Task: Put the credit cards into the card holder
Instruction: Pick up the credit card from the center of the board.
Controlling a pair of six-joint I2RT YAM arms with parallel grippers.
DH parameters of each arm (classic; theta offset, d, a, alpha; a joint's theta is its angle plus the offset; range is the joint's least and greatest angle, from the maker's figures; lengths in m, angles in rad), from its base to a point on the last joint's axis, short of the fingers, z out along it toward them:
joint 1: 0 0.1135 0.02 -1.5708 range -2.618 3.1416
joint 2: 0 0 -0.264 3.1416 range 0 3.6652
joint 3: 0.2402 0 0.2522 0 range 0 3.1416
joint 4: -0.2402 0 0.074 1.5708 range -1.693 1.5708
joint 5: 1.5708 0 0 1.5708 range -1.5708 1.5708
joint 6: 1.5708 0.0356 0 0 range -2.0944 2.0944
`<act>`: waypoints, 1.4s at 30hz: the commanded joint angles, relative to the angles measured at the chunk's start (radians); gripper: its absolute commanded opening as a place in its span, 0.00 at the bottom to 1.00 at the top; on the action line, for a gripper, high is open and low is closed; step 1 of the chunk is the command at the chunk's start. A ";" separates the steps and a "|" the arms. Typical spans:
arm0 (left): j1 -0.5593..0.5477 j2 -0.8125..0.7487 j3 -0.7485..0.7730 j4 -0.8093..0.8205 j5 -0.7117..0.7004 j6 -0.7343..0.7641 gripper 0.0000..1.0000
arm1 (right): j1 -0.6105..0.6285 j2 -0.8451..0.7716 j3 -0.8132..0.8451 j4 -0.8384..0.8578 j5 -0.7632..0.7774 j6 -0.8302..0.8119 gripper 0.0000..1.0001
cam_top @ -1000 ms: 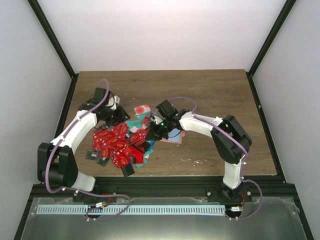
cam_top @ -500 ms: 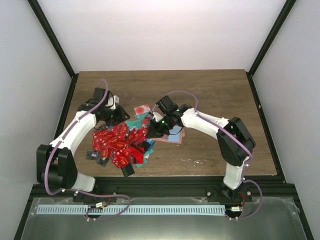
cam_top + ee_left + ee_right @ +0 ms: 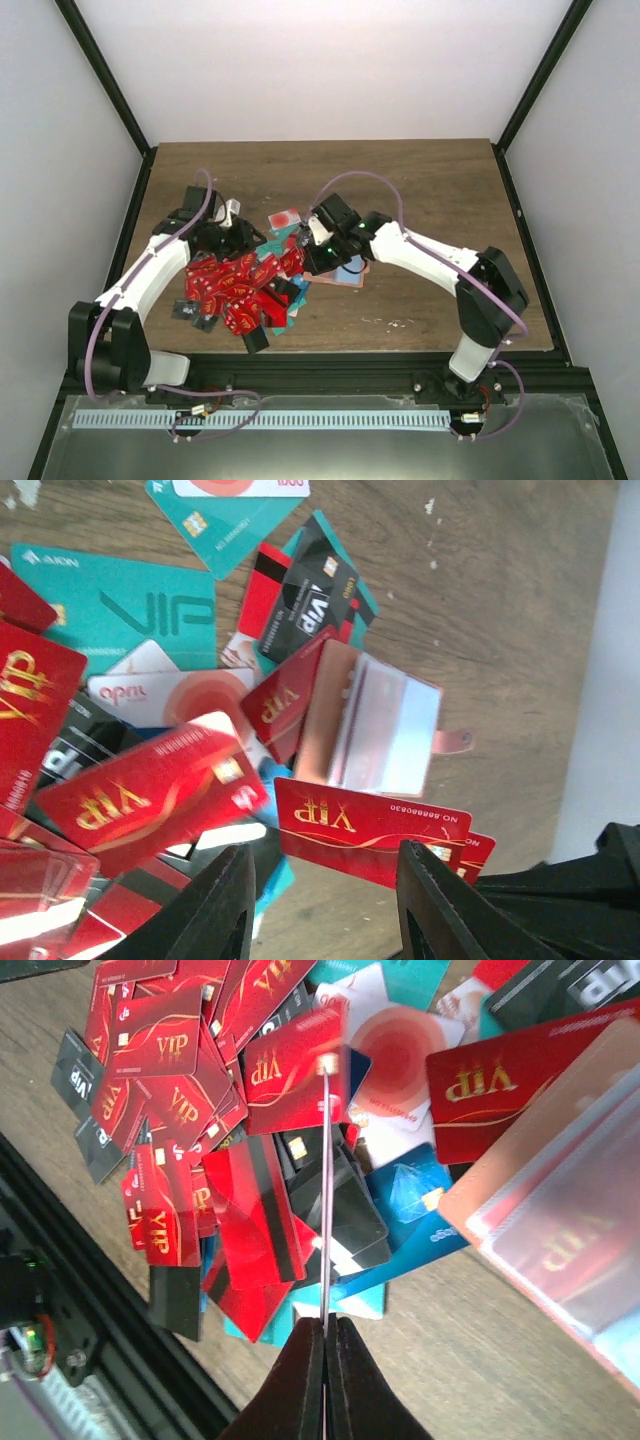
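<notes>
From above, one heap of credit cards (image 3: 240, 290) lies on the table (image 3: 440, 200), just left of one card holder (image 3: 345, 279). Left wrist: the left gripper (image 3: 325, 880) is partly spread and empty above the cards. Right wrist: the right gripper (image 3: 325, 1335) pinches two edge-on cards (image 3: 325, 1190) beside the holder.

A brown wood-grain table (image 3: 440, 190) fills the middle of the top view, a few white specks (image 3: 395, 322) near its front edge. White walls (image 3: 320, 60) and black frame struts (image 3: 105, 75) enclose it; a grey metal shelf (image 3: 540, 440) carrying a pale slotted strip (image 3: 300, 420) runs along the bottom.
</notes>
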 commanded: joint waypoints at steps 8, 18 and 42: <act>-0.003 -0.129 -0.034 0.088 0.128 -0.511 0.48 | 0.056 -0.122 -0.086 0.279 0.271 -0.166 0.01; -0.002 -0.109 -0.118 0.271 0.212 -0.755 0.56 | 0.158 -0.132 -0.071 0.333 0.414 -0.264 0.01; -0.002 -0.078 -0.114 0.299 0.220 -0.739 0.15 | 0.214 -0.094 -0.044 0.325 0.446 -0.263 0.01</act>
